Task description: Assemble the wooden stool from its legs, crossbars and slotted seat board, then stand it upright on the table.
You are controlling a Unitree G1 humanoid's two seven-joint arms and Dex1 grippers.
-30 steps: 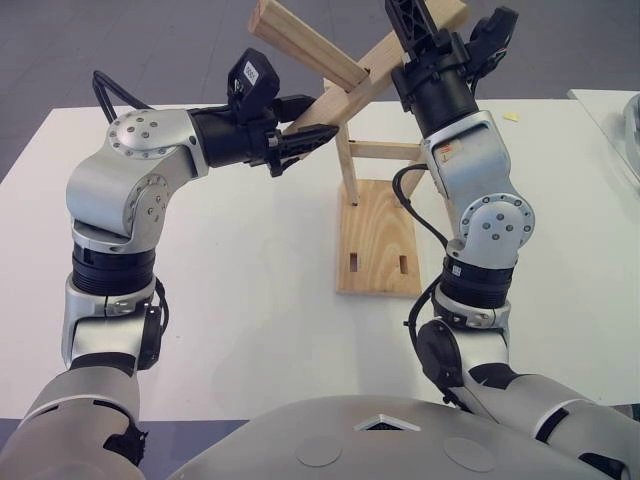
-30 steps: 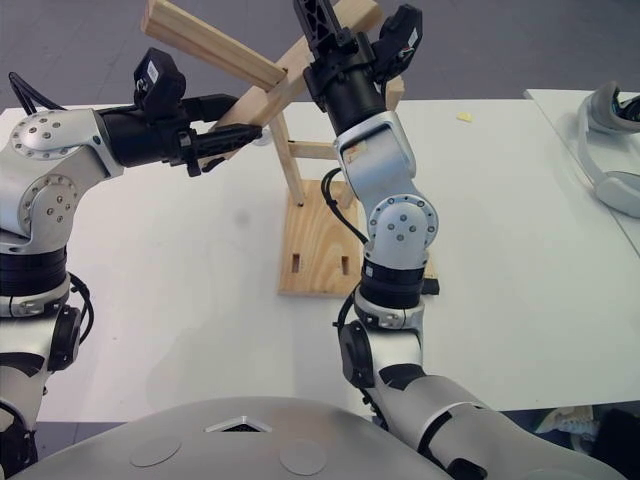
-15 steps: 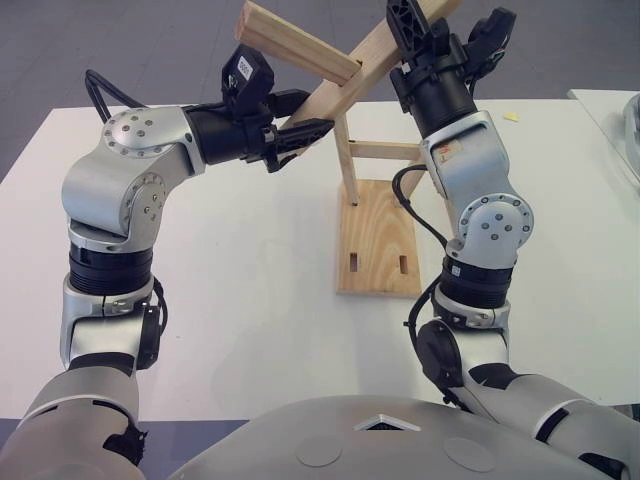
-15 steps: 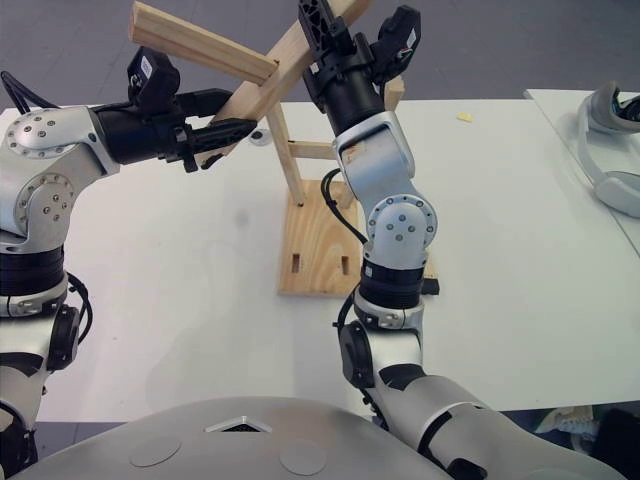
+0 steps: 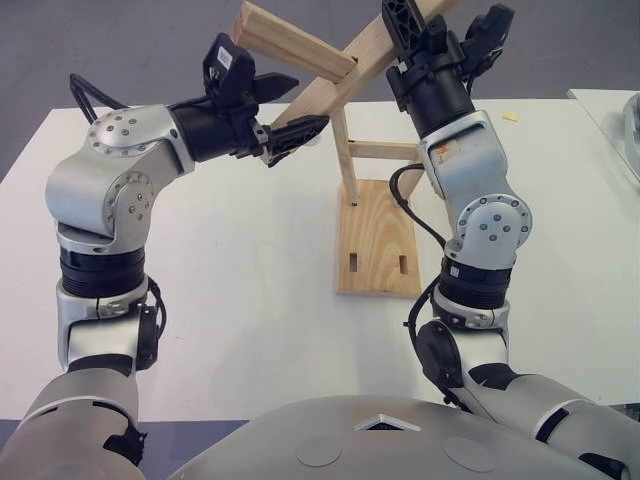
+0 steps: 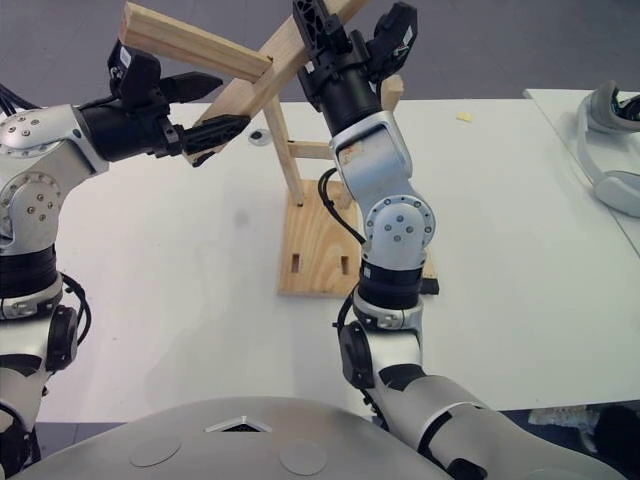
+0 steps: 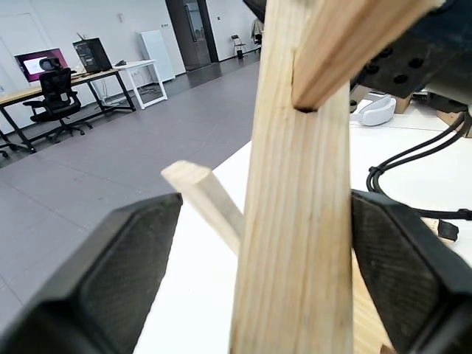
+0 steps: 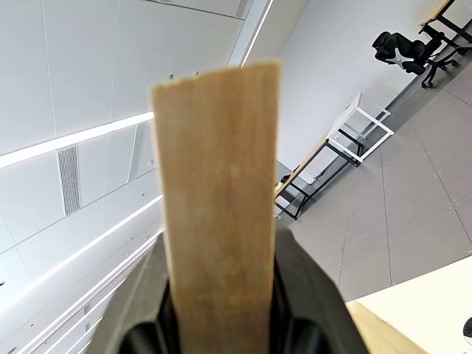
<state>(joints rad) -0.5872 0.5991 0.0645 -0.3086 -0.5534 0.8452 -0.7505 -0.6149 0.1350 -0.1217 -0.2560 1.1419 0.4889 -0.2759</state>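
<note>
Slotted seat board (image 5: pixel 378 225): pale wood, lying flat on the white bench (image 5: pixel 230 270), two small slots showing at its near end. Slim upright (image 5: pixel 346 165): standing on the board's far end, its top standing free, not touching the raised leg. Crossbar (image 5: pixel 385 150): short, level, running from the slim upright toward the right arm. Thick leg (image 5: pixel 350 80): held tilted in the air above the far edge of the bench, high end at the right arm, low end toward the left arm. Second thick bar (image 5: pixel 295 42): set crosswise into a notch in the thick leg, pointing up and away to the left. Right gripper (image 5: pixel 422 30): pinching the upper end of the thick leg, pads tight on both faces. Left gripper (image 5: pixel 312 100): spread, one finger on each side of the thick leg's lower end, a gap visible on one side only. White curved device (image 6: pixel 615 150): at the bench's right edge, well apart from the stool parts.
</note>
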